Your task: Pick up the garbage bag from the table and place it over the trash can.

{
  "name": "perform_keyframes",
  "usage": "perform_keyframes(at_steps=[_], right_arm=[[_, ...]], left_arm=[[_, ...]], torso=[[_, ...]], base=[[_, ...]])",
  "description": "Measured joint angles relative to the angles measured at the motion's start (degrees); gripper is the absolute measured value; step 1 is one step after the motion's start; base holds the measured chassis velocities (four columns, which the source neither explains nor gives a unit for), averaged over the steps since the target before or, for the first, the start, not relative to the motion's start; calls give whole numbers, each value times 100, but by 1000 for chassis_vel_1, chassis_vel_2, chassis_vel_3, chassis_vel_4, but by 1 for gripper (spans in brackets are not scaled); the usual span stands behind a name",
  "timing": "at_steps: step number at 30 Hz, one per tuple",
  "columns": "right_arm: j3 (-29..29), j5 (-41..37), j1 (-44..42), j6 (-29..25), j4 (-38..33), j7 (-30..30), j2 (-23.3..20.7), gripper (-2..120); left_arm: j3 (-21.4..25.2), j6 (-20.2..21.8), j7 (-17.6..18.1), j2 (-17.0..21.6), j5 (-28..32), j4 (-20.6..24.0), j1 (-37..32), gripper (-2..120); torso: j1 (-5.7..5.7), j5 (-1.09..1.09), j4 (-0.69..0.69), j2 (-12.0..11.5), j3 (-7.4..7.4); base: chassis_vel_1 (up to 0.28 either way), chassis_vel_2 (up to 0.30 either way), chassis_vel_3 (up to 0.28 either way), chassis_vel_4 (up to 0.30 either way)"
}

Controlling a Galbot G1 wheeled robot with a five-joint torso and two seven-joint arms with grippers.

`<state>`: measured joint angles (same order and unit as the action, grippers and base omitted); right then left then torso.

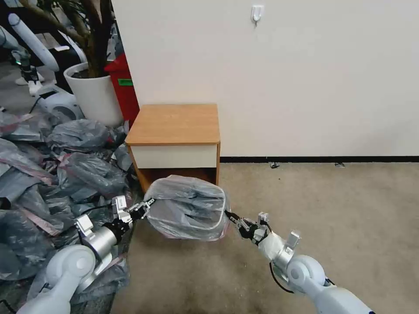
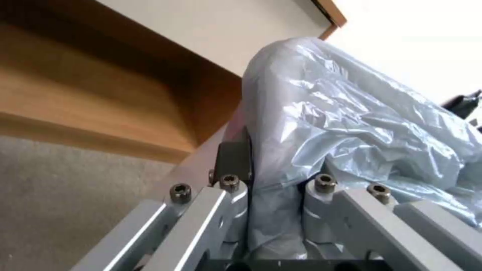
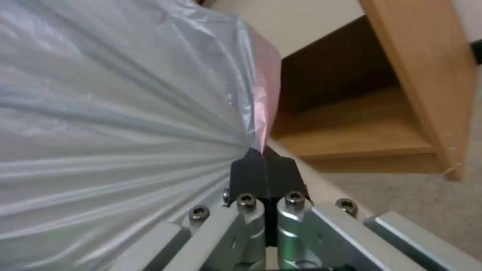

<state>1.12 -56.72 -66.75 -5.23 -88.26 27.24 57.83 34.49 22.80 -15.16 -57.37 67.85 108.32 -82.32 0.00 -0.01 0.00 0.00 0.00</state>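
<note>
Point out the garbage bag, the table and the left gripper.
garbage bag (image 1: 185, 207): head view, on its crinkled grey side, stretched between the two grippers.
table (image 1: 174, 123): head view, on the bare light-brown top.
left gripper (image 1: 147, 204): head view, at its fingertips, shut on the bag's edge.

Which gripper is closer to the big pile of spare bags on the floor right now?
Left. The left gripper grips the garbage bag right beside the pile of bags. The right gripper holds the bag's opposite edge, across the trash can from the pile.
</note>
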Motion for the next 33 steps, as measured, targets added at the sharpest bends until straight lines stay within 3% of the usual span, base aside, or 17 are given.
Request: perform_keyframes(at_steps=[26, 27, 33], right_arm=[[-104, 1124, 128, -732, 681, -421, 315, 4], [-115, 1178, 128, -790, 707, -438, 342, 0], [-122, 1263, 101, -919, 696, -571, 378, 0]], left_arm=[[-46, 5, -15, -53, 104, -19, 39, 10], [-49, 6, -14, -63, 105, -20, 38, 10], [-51, 3, -5, -68, 103, -49, 38, 10]], torso=[[0, 0, 0, 0, 0], [0, 0, 0, 0, 0], [0, 1, 0, 0, 0]], base=[[0, 0, 0, 0], [0, 0, 0, 0], [0, 0, 0, 0]])
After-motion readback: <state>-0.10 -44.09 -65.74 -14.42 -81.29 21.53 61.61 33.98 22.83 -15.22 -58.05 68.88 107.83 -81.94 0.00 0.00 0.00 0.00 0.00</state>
